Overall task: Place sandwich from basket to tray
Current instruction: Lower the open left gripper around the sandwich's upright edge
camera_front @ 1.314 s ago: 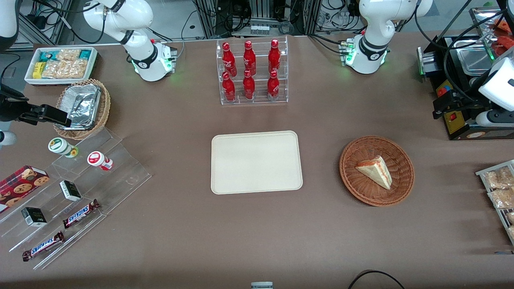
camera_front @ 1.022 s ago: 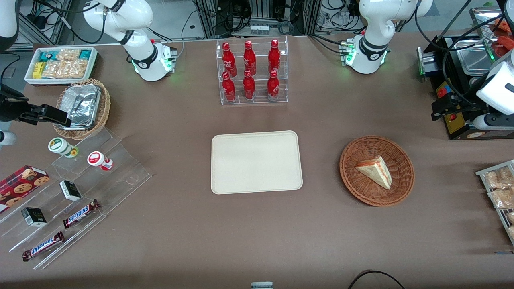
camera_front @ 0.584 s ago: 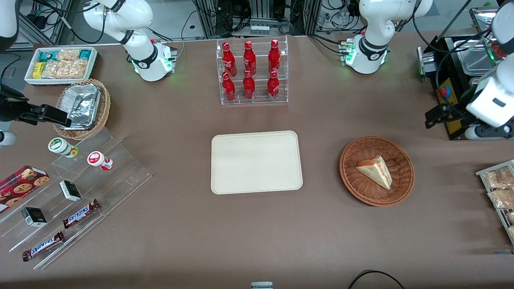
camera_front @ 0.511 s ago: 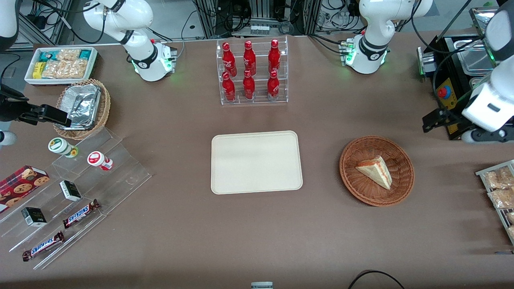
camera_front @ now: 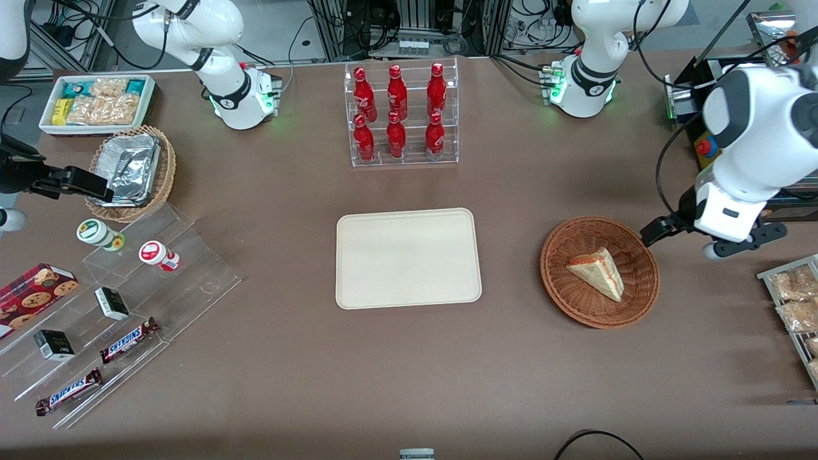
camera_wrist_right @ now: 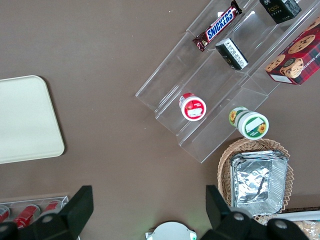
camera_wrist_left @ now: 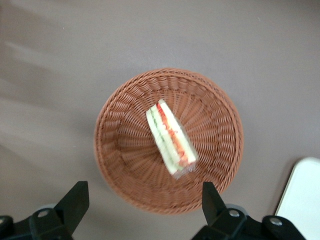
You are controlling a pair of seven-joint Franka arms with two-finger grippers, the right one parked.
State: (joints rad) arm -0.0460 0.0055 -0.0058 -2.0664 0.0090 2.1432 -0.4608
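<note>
The sandwich (camera_front: 597, 271) (camera_wrist_left: 171, 139) is a pale wedge with orange-red and green filling, lying in the round reddish-brown basket (camera_front: 562, 287) (camera_wrist_left: 120, 150). The cream tray (camera_front: 408, 257) (camera_wrist_left: 305, 195) lies bare at the table's middle, beside the basket toward the parked arm's end. My gripper (camera_front: 735, 237) (camera_wrist_left: 142, 200) hangs above the table just outside the basket's rim, toward the working arm's end. It is open, with nothing between its fingers (camera_wrist_left: 75, 200).
A clear rack of red bottles (camera_front: 399, 115) stands farther from the front camera than the tray. A black machine (camera_front: 735, 128) and a rack of snack packets (camera_front: 792, 300) sit at the working arm's end. Stepped acrylic shelves (camera_front: 128, 300) and a foil-lined basket (camera_front: 131, 172) lie toward the parked arm's end.
The left arm has swung away from the black machine, toward the basket and nearer the front camera. The sandwich, basket and tray have not moved.
</note>
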